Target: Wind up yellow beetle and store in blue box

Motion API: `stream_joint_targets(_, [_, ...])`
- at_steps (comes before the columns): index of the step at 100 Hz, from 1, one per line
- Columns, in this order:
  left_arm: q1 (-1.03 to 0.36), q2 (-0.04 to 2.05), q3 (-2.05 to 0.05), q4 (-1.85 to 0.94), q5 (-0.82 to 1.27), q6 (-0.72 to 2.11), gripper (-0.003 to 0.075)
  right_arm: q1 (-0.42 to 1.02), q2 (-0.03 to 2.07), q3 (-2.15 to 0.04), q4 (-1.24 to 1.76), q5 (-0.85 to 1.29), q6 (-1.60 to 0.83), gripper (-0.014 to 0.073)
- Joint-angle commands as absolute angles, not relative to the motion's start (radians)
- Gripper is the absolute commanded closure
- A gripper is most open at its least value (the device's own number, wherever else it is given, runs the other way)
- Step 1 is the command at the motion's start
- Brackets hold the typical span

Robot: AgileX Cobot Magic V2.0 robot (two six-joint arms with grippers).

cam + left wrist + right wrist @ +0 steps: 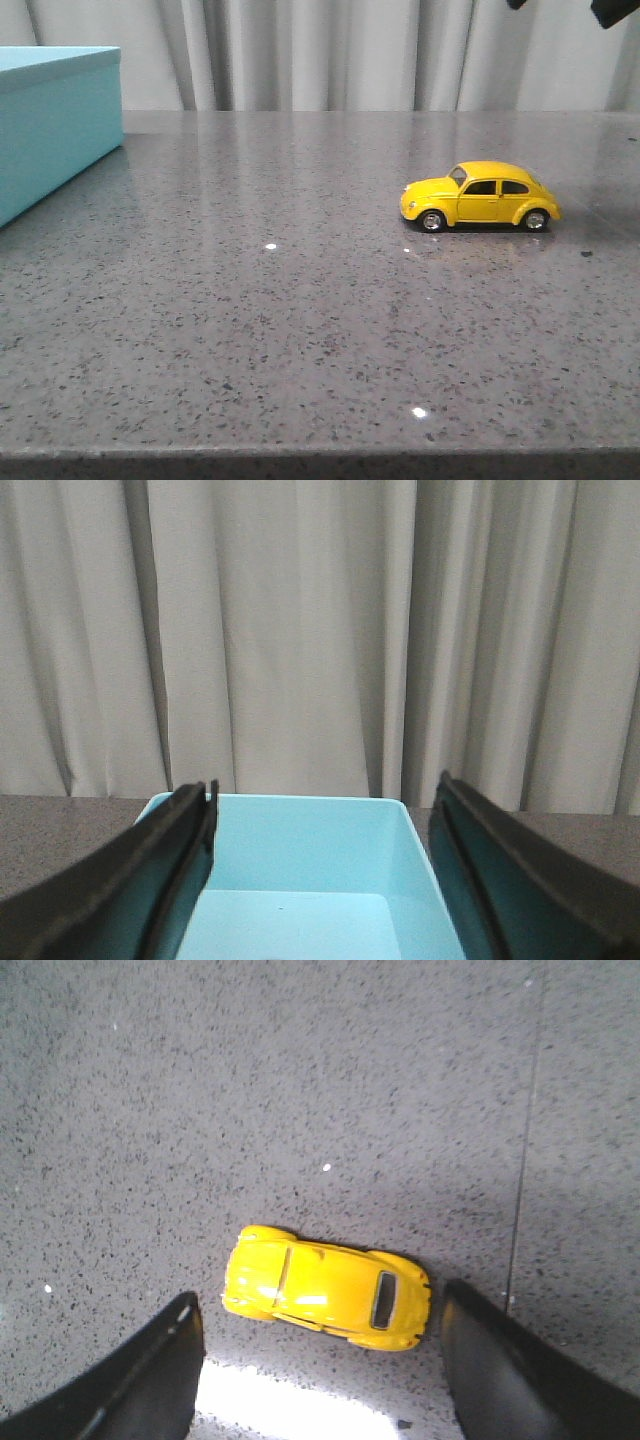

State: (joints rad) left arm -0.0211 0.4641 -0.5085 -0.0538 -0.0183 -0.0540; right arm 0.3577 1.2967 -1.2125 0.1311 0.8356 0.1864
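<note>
No readable text, label, brand, number or sign anywhere.

Lighting is soft and even, apparently from overhead, and all three pictures are moderately bright. In the front view the polished grey table (300, 330) mirrors the curtain (330, 50) as pale vertical streaks and carries small white glints in front of the yellow beetle (480, 196), which casts a short dark shadow beneath itself. From the right wrist, a burnt-out white glare patch lies on the table just beside the beetle (325, 1288), whose roof shows bright highlights; the nearby dark fingers (140, 1380) look soft-edged. From the left wrist, the blue box (300, 880) is evenly lit and the fingers (130, 880) are blurred.
</note>
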Motion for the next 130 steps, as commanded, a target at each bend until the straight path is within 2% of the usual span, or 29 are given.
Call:
stream_joint_targets(1, [-0.02,0.477,-0.546,-0.054,-0.097,-0.057,0.028,0.368,1.312,-1.27,0.139,0.819,0.191,0.0081])
stream_joint_targets(74, [-0.02,0.477,-0.546,-0.054,-0.097,-0.057,0.028,0.398,1.58,-1.472,0.143,1.092,0.317,0.0082])
stream_joint_targets(130, [-0.02,0.477,-0.546,-0.054,-0.097,-0.057,0.028,0.401,1.637,-1.475,0.105,1.106,0.372,0.0084])
